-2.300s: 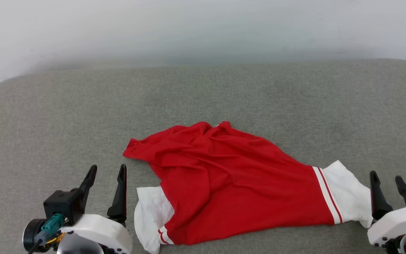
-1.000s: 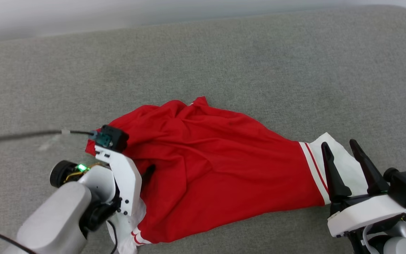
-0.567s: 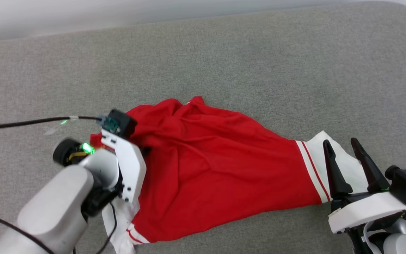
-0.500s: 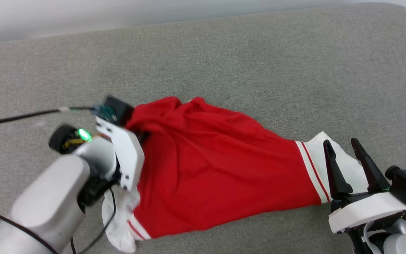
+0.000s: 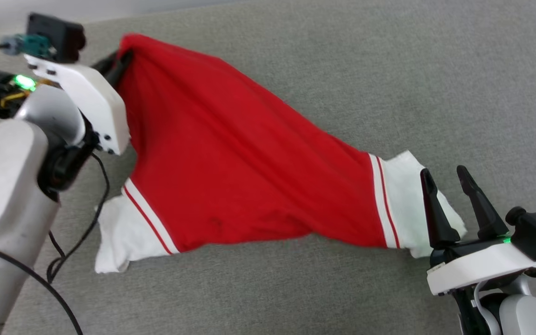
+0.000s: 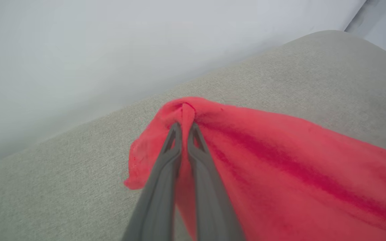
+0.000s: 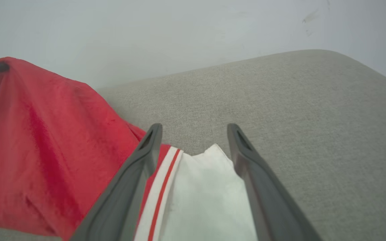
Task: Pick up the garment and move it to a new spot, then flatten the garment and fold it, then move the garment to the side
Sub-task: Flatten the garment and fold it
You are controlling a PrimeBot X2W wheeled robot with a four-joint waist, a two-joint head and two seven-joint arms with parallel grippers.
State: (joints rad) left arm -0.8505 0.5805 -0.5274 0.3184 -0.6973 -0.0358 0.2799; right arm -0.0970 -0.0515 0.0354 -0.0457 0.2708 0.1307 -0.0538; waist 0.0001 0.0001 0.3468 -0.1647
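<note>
- Head view: the garment (image 5: 231, 163) stretches over the grey cushion (image 5: 365, 60), raised at 10 o'clock and sloping down to 4 o'clock.
- The left gripper (image 5: 120, 63) grips its red edge at 10 o'clock. The left wrist view makes the pinch plain, with the fingers (image 6: 174, 147) pressed together on a fold.
- The right gripper (image 5: 442, 171) stands spread at 4 o'clock. Its wrist view shows the white sleeve (image 7: 206, 187) between the prongs; whether they touch it I cannot tell.

It looks like a bare test room. A plain white wall (image 7: 146, 33) rises just behind a grey cloth-covered pad (image 5: 389, 70).
</note>
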